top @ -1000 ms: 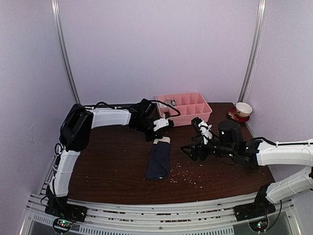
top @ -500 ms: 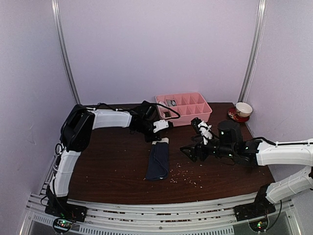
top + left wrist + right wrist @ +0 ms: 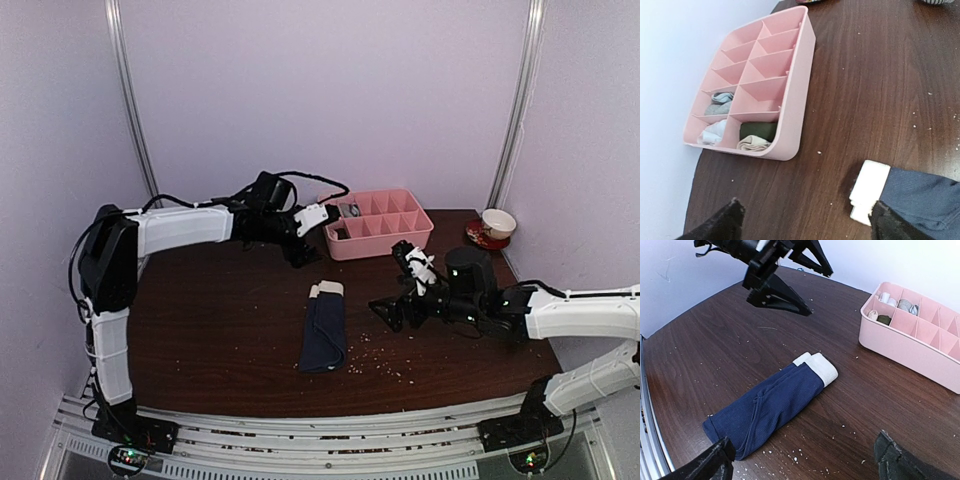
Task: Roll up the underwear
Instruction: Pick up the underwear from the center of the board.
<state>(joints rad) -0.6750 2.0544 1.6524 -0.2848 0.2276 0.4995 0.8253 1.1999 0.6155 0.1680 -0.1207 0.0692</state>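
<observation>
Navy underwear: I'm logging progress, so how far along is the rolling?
Done: the navy underwear lies folded into a flat strip, cream waistband toward the pink tray. In hand: nothing; left pincer and right pincer are both open, off the cloth. Left: the rolling itself.

The navy underwear [image 3: 324,330] lies flat near the middle of the table [image 3: 220,320], folded lengthwise into a narrow strip, not yet rolled; its cream-white waistband [image 3: 327,290] is at the 12 o'clock end; the leg hems point toward 6 o'clock, skewed slightly to 7.
</observation>
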